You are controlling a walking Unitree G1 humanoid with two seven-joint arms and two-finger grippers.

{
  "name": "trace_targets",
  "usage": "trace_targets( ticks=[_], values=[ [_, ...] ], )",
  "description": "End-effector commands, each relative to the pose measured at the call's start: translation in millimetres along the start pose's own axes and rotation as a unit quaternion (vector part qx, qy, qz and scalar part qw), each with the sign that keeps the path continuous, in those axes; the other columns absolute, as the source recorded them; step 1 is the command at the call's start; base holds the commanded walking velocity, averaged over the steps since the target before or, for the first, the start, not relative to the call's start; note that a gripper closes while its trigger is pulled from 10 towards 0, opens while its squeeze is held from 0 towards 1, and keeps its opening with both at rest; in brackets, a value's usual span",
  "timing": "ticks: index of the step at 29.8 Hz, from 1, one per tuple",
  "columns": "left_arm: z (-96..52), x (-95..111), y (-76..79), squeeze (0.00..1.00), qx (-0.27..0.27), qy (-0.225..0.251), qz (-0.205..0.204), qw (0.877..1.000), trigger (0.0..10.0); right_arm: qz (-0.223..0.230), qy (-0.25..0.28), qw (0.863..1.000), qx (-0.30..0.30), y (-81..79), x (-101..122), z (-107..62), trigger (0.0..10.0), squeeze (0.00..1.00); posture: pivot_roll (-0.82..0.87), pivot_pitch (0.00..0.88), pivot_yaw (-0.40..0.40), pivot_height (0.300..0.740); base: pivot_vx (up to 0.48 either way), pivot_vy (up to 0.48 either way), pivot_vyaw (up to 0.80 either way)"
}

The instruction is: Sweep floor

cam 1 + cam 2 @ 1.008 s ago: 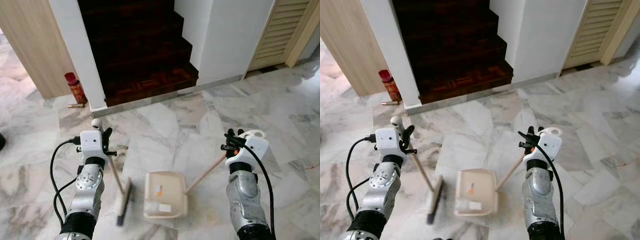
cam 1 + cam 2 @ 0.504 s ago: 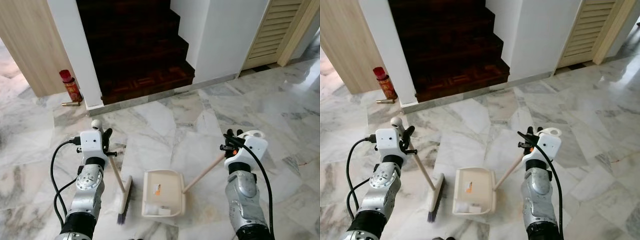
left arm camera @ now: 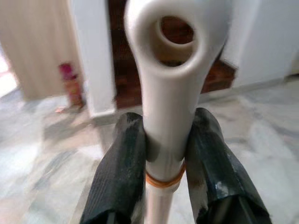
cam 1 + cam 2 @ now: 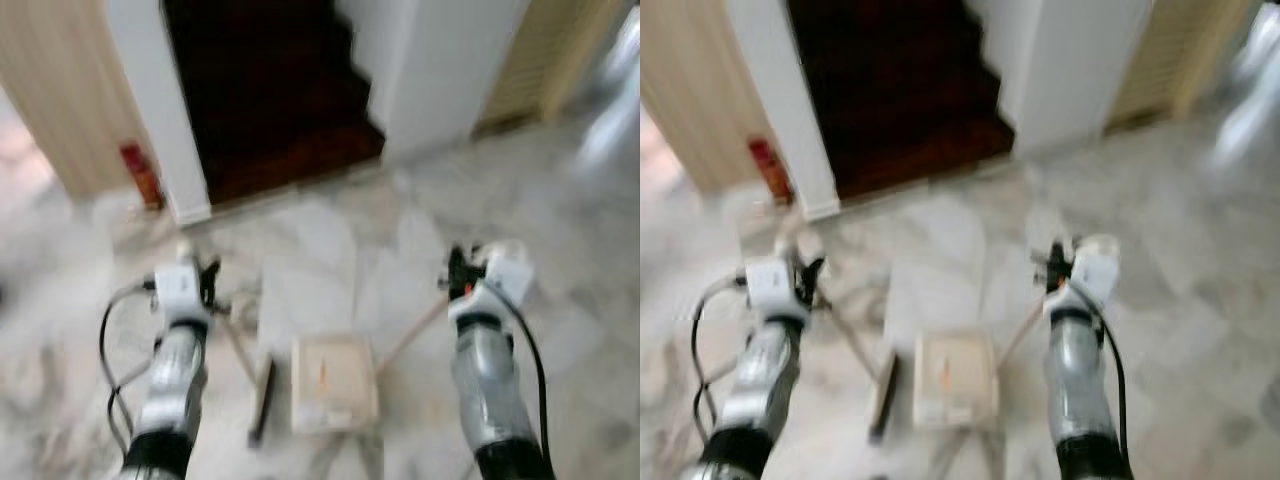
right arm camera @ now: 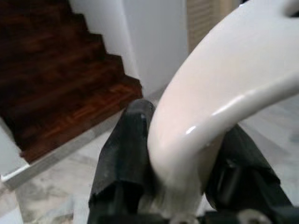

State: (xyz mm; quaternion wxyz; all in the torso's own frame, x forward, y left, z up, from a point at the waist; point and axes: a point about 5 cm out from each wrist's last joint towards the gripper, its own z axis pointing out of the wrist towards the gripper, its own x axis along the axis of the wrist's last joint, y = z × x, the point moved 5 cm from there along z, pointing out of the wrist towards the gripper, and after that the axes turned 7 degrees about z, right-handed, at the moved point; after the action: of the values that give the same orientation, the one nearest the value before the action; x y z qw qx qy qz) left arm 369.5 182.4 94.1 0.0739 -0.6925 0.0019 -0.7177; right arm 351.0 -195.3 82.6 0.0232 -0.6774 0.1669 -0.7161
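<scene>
My left gripper (image 4: pixel 207 281) is shut on the cream handle of the broom (image 3: pixel 170 88); the broom head (image 4: pixel 262 398) rests on the marble floor just left of the dustpan. My right gripper (image 4: pixel 460 272) is shut on the white handle end of the dustpan (image 5: pixel 205 107). A thin stick slants from there down to the cream pan (image 4: pixel 332 383), which lies flat on the floor between my arms with small scraps inside. Both eye views are blurred.
Dark wooden stairs (image 4: pixel 270 90) rise straight ahead between white walls. A red bottle (image 4: pixel 141 175) stands by the left wall's foot, beside a light wood panel. A louvred door (image 4: pixel 520 70) is at the far right. Marble floor (image 4: pixel 330 240) lies open in front.
The eye views have shifted and turned blurry, so the camera is moving. Broom and dustpan stay in the same grips; the broom head lies nearer the pan.
</scene>
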Motion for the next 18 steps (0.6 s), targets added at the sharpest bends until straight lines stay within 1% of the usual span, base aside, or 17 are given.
trace_targets(
  ticks=[1,18],
  values=[
    [2.9,10.5,-7.8,0.0,0.009,0.019,0.006,1.0,10.0,0.002,0.025,1.0,0.017,-12.6,13.6,5.0,10.0,0.0,-0.08,0.047,0.013,0.74,0.0,0.292,0.0],
    [2.6,10.0,-8.4,0.0,0.011,0.016,0.005,1.0,10.0,0.007,0.019,1.0,0.014,-10.8,10.9,4.0,10.0,0.0,-0.09,0.057,0.009,0.74,0.0,0.298,0.0]
  ],
)
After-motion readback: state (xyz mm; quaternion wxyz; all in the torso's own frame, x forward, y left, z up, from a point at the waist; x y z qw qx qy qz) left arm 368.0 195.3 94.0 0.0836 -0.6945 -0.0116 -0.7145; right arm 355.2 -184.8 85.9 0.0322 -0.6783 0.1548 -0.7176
